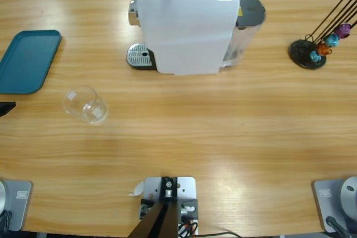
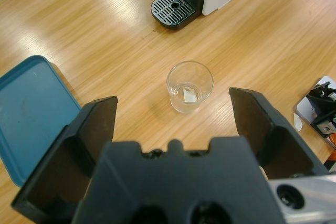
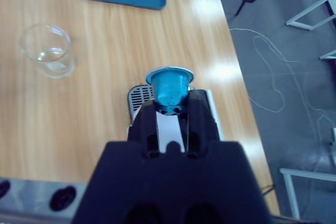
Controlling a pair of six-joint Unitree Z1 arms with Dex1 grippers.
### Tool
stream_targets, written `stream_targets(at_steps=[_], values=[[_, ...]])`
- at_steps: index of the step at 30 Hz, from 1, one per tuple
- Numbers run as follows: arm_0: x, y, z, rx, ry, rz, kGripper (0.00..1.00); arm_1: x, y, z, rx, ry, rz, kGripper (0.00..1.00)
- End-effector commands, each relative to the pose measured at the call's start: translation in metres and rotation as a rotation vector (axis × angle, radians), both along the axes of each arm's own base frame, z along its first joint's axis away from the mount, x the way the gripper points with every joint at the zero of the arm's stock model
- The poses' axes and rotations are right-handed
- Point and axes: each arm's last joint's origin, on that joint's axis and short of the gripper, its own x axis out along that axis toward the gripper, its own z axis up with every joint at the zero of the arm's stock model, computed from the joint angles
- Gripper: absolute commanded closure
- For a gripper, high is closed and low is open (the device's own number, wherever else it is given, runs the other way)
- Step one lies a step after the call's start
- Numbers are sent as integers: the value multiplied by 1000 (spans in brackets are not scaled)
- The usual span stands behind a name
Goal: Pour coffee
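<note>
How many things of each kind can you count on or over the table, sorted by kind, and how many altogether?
Coffee machine: 1
Clear glass tumbler: 1
Teal tray: 1
Capsule rack: 1
Capsules on the rack: 4
Blue capsule in the right gripper: 1
Total: 9
</note>
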Motion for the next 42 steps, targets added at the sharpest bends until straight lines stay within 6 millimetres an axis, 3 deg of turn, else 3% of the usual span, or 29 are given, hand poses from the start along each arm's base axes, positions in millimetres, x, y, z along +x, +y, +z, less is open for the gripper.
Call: stream_targets(at_steps=[1, 12, 20, 42], values=[[1, -3, -4, 10, 12, -24, 82, 12, 6, -23, -145, -29, -26, 1000], [5, -6, -6, 16, 19, -25, 82, 31, 12, -30, -144, -34, -81, 1000], [3, -4, -5, 7, 12, -21, 82, 44, 4, -33, -164, -36, -120, 1000], [4, -5, -5, 12, 17, -23, 82, 39, 5, -41, -180, -15, -79, 1000]])
